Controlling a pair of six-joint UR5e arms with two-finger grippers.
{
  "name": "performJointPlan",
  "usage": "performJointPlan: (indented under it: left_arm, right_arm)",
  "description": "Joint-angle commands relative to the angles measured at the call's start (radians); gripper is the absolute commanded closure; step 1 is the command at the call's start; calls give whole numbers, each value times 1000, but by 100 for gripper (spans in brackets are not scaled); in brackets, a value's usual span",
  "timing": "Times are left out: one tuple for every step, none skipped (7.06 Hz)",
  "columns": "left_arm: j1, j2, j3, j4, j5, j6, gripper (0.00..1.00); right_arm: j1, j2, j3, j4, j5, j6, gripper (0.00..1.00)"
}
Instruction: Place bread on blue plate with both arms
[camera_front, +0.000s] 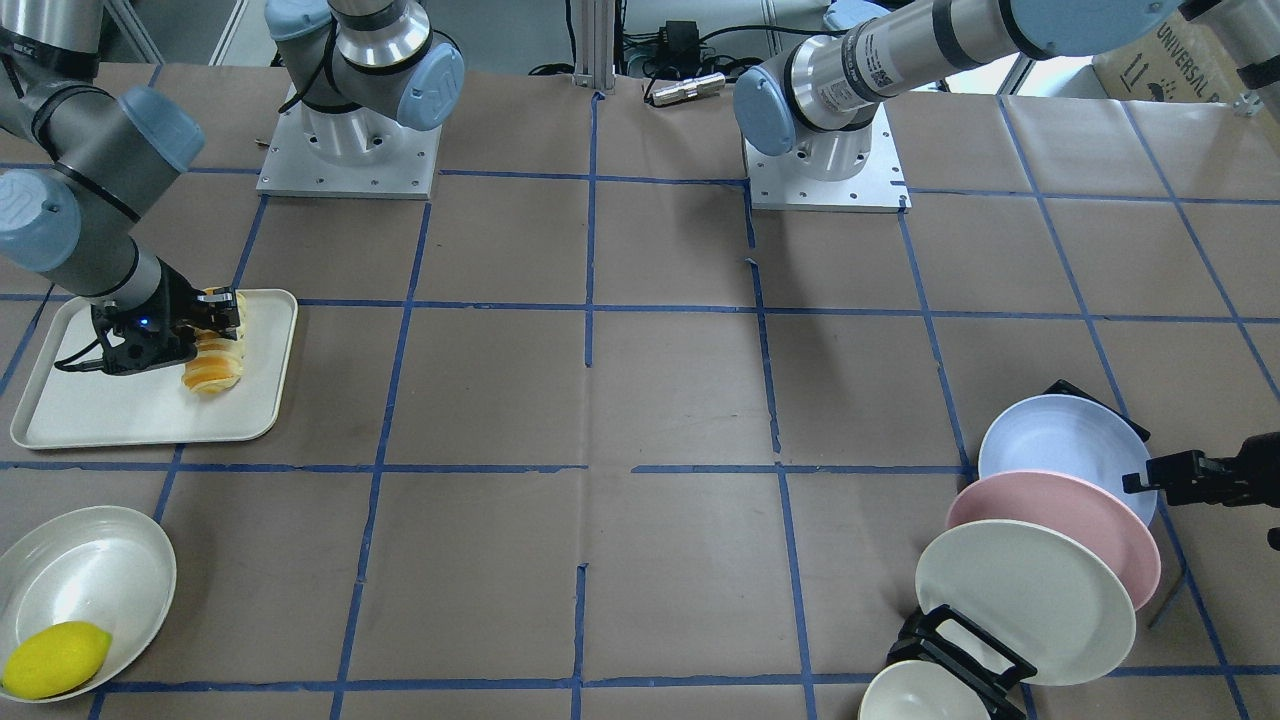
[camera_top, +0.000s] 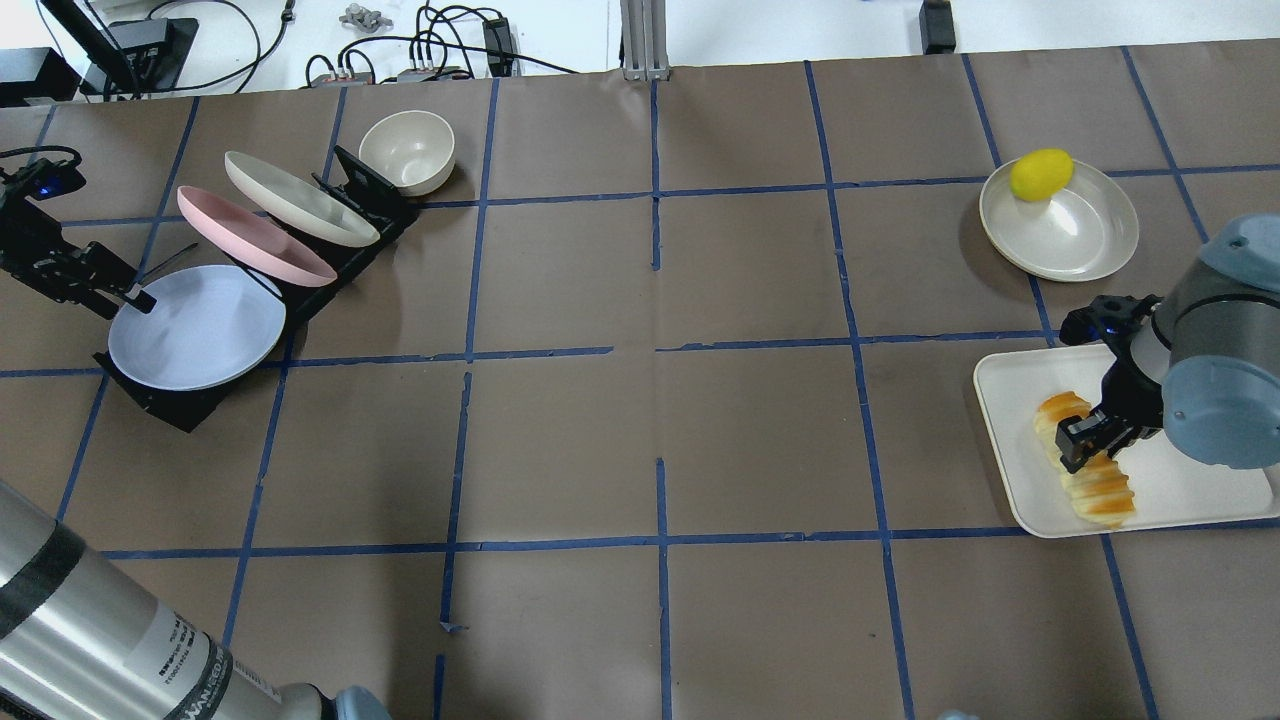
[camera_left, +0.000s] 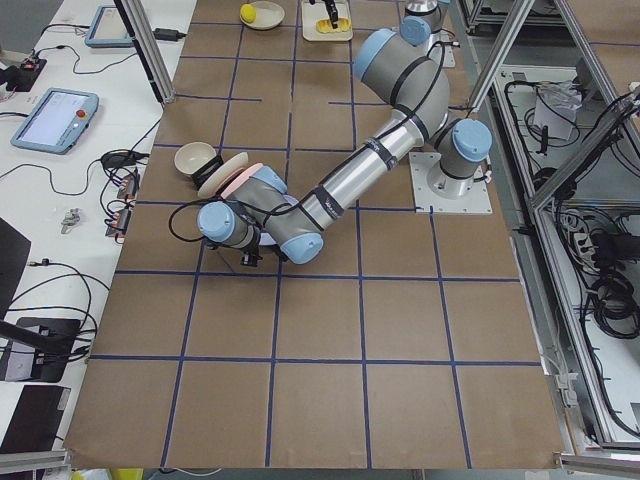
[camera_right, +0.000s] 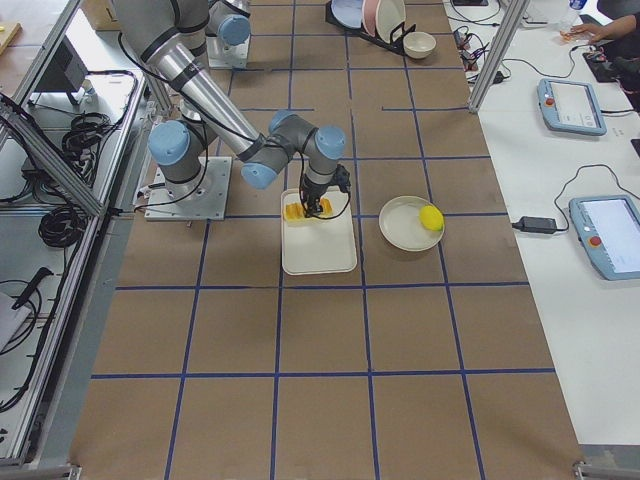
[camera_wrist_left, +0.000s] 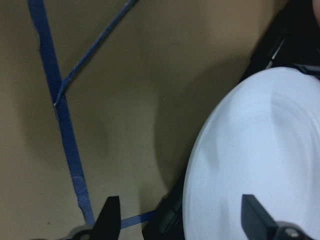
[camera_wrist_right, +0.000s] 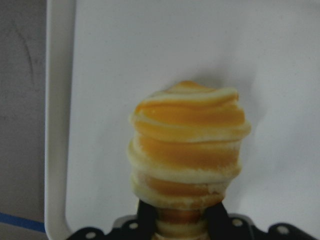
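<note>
Bread (camera_top: 1100, 490) flat on the cream tray (camera_top: 1180, 495) at the right end of the bench, close to the tray edge nearer the bench's middle. Overhead: ridged loaf visible on both sides of the right jaws, set across its middle. Right wrist camera: only the far half (camera_wrist_right: 187, 145), bulging out over the pale tray floor, with a dark finger (camera_wrist_right: 146, 217) against each flank at the bottom of the frame. Right jaws narrow, clamped on the bread, tips down at the tray. Right arm (camera_top: 1215, 400) bent over the tray, wrist turned downward. Blue plate (camera_top: 195, 325) well apart at the left end, leaning in a black rack (camera_top: 160, 400), with a pink plate (camera_top: 255, 235) and a cream plate (camera_top: 300, 205) slotted behind it. Left jaws wide, astride the plate's rim: in the left wrist view, two fingertips (camera_wrist_left: 111, 215) far apart with the pale rim (camera_wrist_left: 260, 165) running between them; contact with the rim impossible to tell. Seen from the bench's left end, left arm (camera_left: 330, 195) stretched long and low toward the rack, wrist folded back.
</note>
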Motion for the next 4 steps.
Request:
performJointPlan:
  left_arm:
    - [1,-1,4,-13,-1,-2,62]
    - [1,-1,7,-21,-2,-2,70]
    - [1,-1,10,-27,-4,0,75]
    - [2,-1,12,-30,-4,0,82]
  right_arm:
    - [1,-34,-5,3,1,26,94]
    - [1,-95,-6,3,15,26,92]
    - [4,-203,-13,56,21,25,92]
    - [5,-321,-51,173,39,26,92]
